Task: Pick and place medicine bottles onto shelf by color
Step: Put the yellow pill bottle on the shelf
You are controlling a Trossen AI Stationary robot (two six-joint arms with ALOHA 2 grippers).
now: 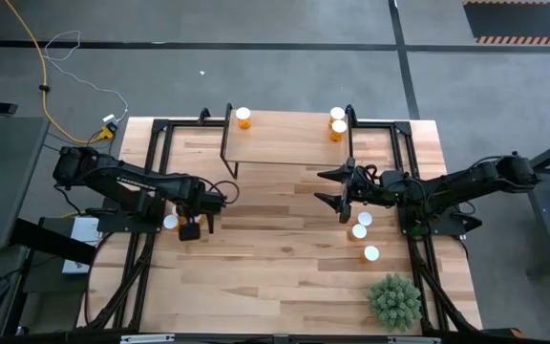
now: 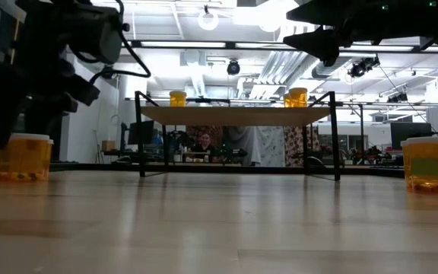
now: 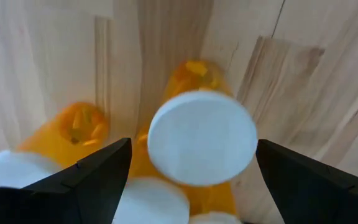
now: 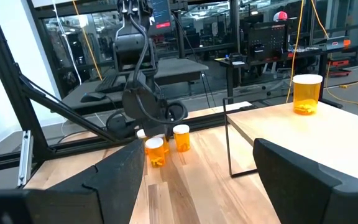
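A: Nearest first. In the left wrist view, your left gripper (image 3: 191,171) hangs directly over a cluster of medicine bottles; one white cap (image 3: 202,138) sits centred between the two dark fingers (image 3: 92,177), which are spread wide with nothing pinched.

B: Agreed. The bottle is upright, cap facing the camera. My judgement: you've lined up for a top-down grasp and haven't closed yet.

A: In the high view that gripper (image 1: 196,226) is left of centre, arm reaching in from the left edge, wrist pointed down at the table (image 1: 275,277). One white cap (image 1: 170,222) shows just beside it.

B: The right gripper (image 1: 337,189)?

A: Centre-right of the high view, arm stretched in from the right edge, held level above the table, fingers apart and empty. Its wrist camera looks across the table rather than down, so it is probably waiting.

B: The loose bottles on its side?

A: Three white caps (image 1: 359,231) in a line below it, toward the lower right, near the spiky plant (image 1: 394,300).

B: Farthest: the shelf (image 1: 285,143).

A: Upper centre of the high view. One bottle (image 1: 243,118) at its left end, two (image 1: 337,125) touching at its right end, well apart, presumably sorted by colour, though all look orange here. The low view shows them standing upright on the board (image 2: 234,116).
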